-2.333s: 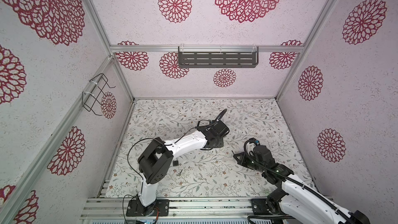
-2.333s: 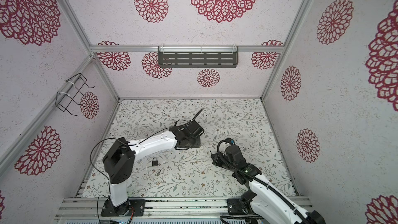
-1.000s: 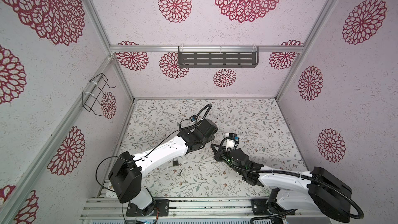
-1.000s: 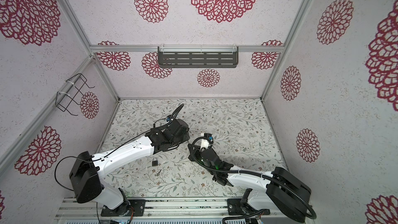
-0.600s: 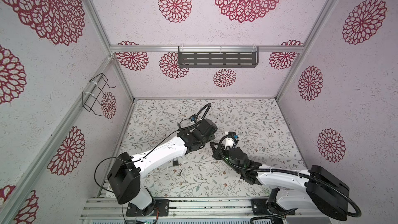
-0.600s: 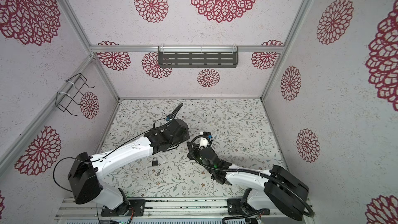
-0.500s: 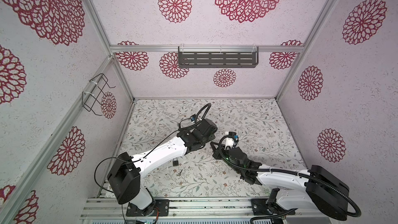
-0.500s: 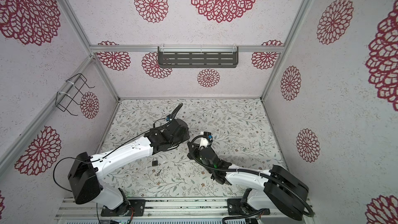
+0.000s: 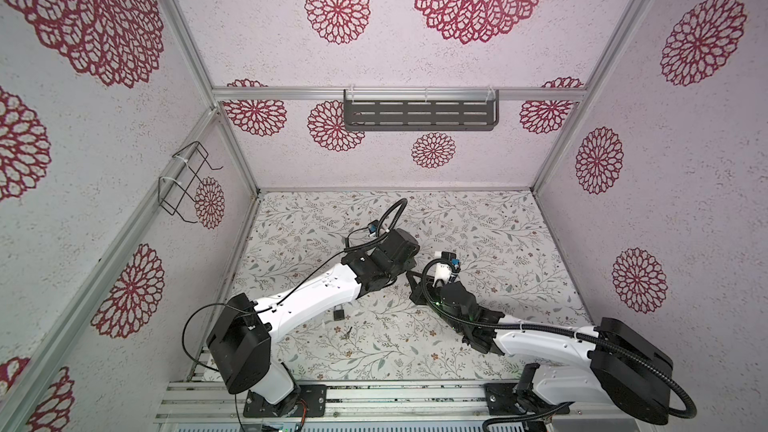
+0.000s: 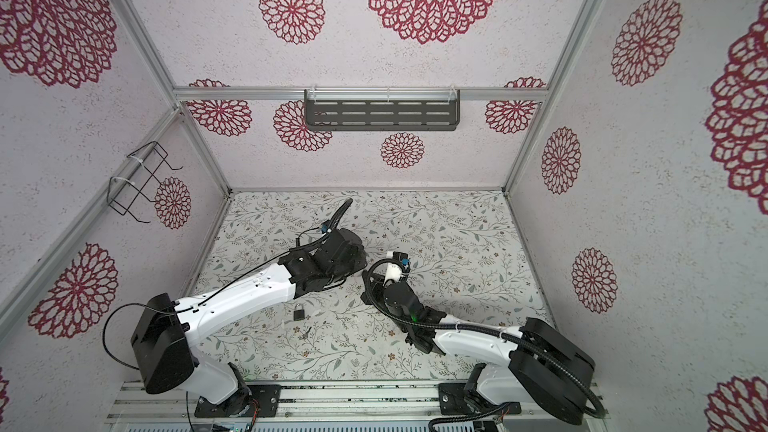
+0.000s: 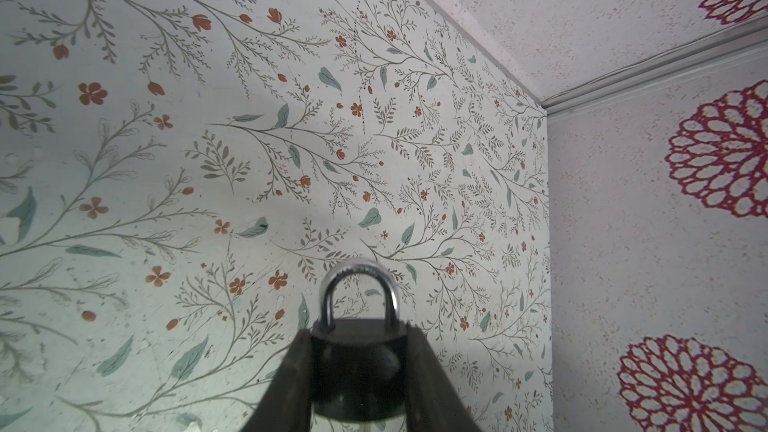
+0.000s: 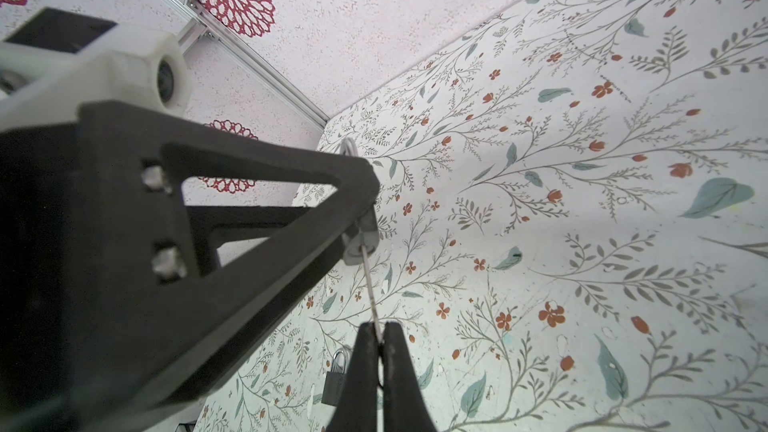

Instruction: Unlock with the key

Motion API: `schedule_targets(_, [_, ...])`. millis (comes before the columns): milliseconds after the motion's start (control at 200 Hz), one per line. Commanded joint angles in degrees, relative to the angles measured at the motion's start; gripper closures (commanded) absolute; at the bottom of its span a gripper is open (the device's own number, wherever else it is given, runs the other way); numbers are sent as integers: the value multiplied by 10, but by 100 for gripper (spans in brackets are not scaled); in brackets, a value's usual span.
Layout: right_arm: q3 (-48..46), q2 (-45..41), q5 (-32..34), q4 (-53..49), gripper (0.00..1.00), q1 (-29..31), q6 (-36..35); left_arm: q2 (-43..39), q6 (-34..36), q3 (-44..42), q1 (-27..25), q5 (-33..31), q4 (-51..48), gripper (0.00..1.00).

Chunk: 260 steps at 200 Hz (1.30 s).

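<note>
In both top views my left arm (image 9: 316,292) and right arm (image 9: 540,334) meet tip to tip above the middle of the table (image 9: 498,243). A second padlock (image 9: 338,314) lies apart, near the left arm, and nothing touches it.

In the left wrist view, the left gripper (image 11: 358,328) clamps the black body of the padlock (image 11: 355,367) from both sides. The shackle looks closed.

In the right wrist view, the right gripper (image 12: 379,332) is pressed together on the head of the key (image 12: 369,280). The blade runs straight ahead to the underside of the padlock and meets the keyhole. How deep it sits I cannot tell. I judge the lock lies on the key's long axis, so the next move should go only along or around this axis
</note>
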Motion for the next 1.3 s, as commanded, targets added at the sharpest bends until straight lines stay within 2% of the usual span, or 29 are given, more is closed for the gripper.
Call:
schedule_targets(0, [29,0,20,15,100,3,-10,-9,0,-2,-2,4,12,100])
schedule_targets(295, [32,-11,49,15,100,-3,-21,-1,5,2,-5,1,-3,100])
schedule_targets(545, [30,-32,11,58,100,-9,-34,10,10,3,-7,-31,-46,100])
schedule_targets(695, [27,-23,-7,77,100,-8,-14,12,3,2,-6,-34,-48,100])
schedule_targets(1016, [19,21,9,125,100,12,1,-10,-53,-11,0,3,-6,100])
schedule_targets(1296, [19,33,42,164,100,13,-40,-39,-101,-55,0,62,53,100])
